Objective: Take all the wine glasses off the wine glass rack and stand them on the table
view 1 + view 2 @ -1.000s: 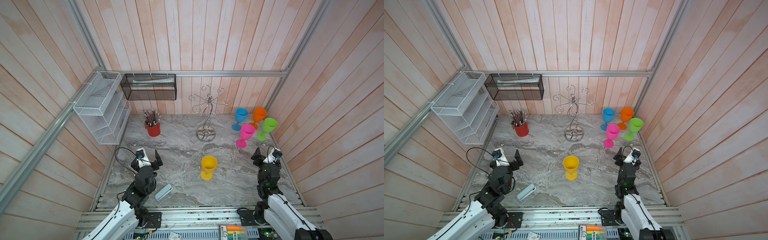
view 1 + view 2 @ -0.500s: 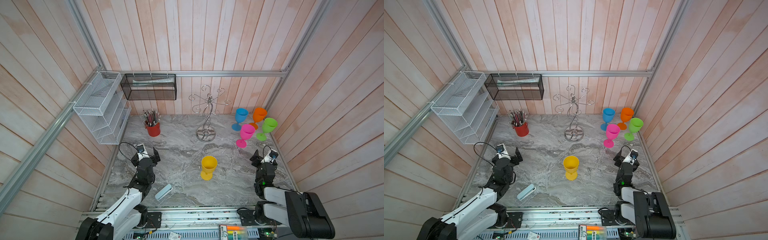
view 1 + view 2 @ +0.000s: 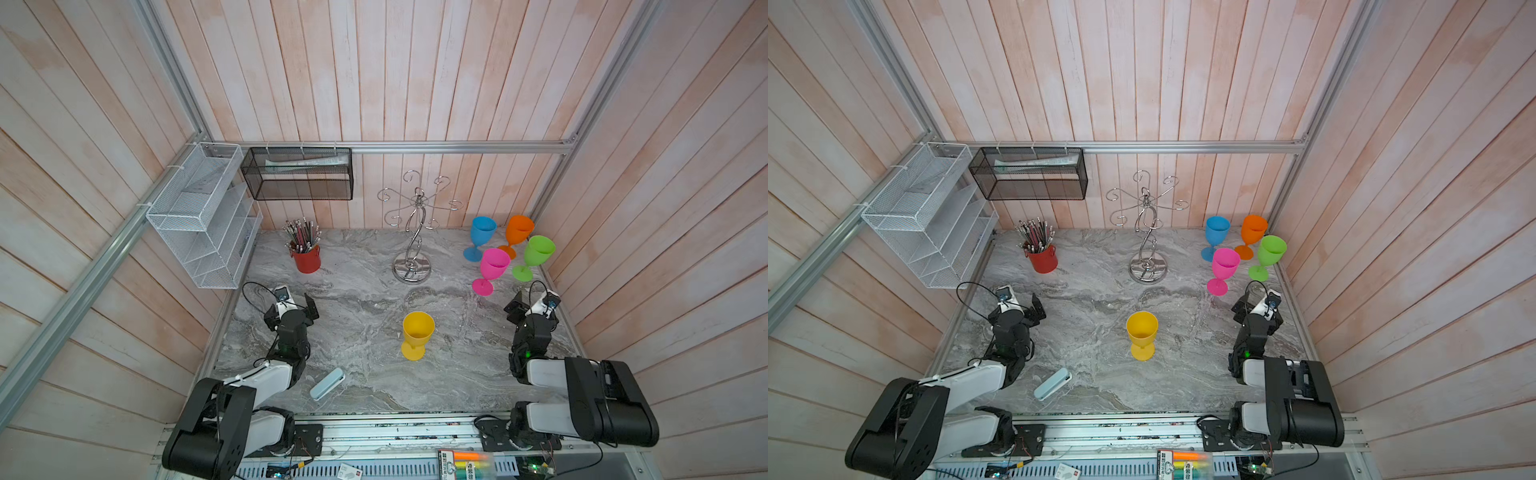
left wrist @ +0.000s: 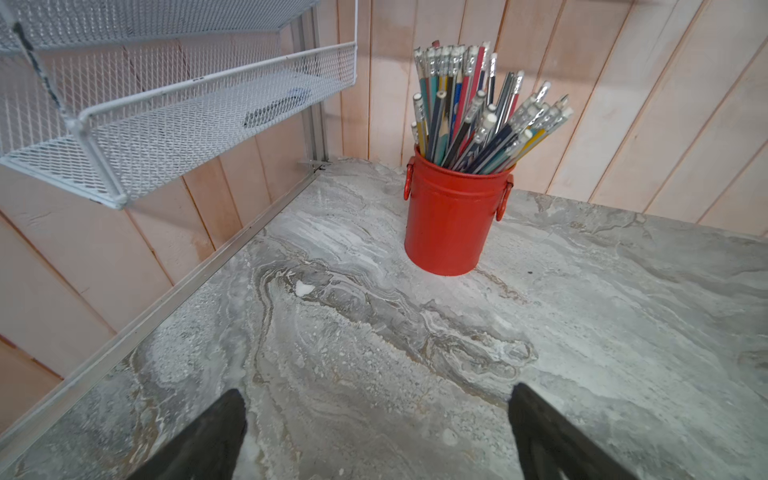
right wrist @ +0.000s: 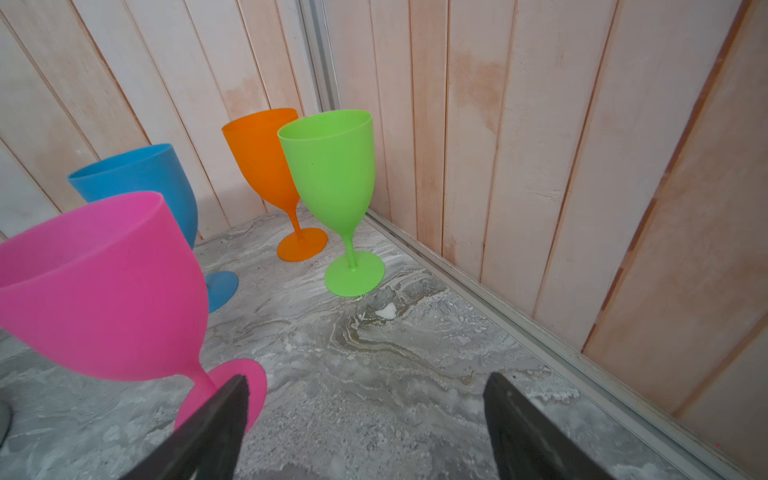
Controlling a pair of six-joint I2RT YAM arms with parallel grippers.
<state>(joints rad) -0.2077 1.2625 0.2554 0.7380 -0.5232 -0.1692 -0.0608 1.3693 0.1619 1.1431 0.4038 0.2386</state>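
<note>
Zero glasses on the hooks of the wine glass rack (image 3: 411, 272), upright at the rear of the marble tabletop (image 3: 357, 316); yellow wine glass (image 3: 417, 330) upright mid-table, well apart from the rack; removal judged complete. Both spread and empty: left gripper (image 4: 376, 390) facing the red pencil pot (image 4: 451, 220); right gripper (image 5: 366, 376) with one finger overlapping the foot of the pink wine glass (image 5: 104, 286), contact not discernible. Avoid any sideways sweep of the right arm; likely result: foot clipped, pink glass tipped into the green wine glass (image 5: 328, 170) and orange wine glass (image 5: 257, 153) behind.

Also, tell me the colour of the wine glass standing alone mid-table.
Yellow, bowl and foot alike; the lone plastic wine glass shows best in both top views.
</note>
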